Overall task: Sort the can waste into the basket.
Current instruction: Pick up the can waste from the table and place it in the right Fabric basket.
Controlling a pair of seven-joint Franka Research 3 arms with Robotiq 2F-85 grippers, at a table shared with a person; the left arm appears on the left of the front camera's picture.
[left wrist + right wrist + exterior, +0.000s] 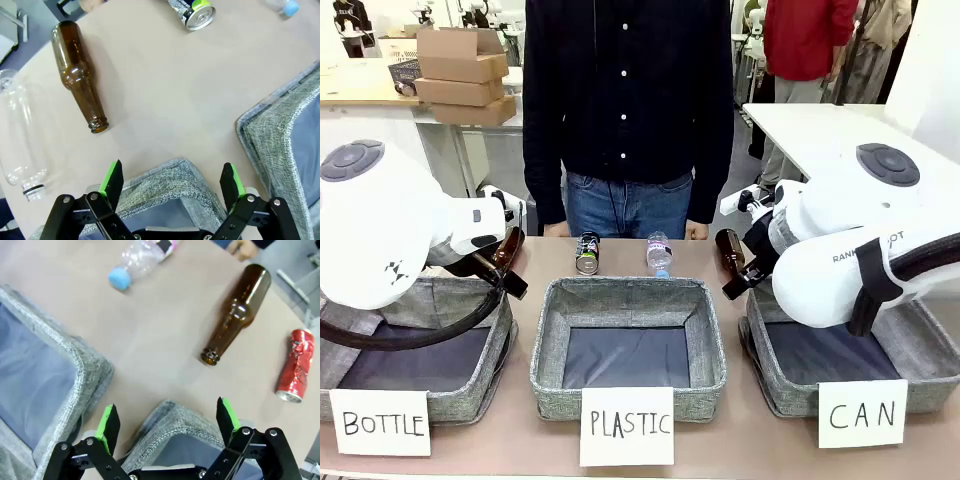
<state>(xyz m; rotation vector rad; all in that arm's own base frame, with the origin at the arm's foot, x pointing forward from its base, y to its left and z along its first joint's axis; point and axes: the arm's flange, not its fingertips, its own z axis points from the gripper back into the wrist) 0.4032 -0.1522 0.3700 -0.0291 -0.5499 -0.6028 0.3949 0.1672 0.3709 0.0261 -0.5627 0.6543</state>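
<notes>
Hovering with its green-padded jaws spread wide and empty, the left gripper (171, 170) hangs at the bottom of its wrist view over a corner of the BOTTLE basket (172, 187); a brown glass bottle (80, 75) lies on the table (165, 90) at upper left, a clear plastic bottle (17, 130) lies beside it at the left edge, and the dark can (197, 12), silver end and green marks showing, lies on its side at the top edge; the right gripper (167, 409), jaws likewise apart and holding nothing, hangs at the bottom of its own view over a corner of the CAN basket (172, 422); the dented red can (296, 366) lies on the table at the right edge, near a second brown bottle (237, 312), with a small blue-capped bottle (140, 257) at the top; in the front view a person (625, 100) stands at top centre, the PLASTIC basket (545, 345) sits mid-frame, and the CAN basket sits lower right behind its white card (862, 413); both cans lie outside it.
</notes>
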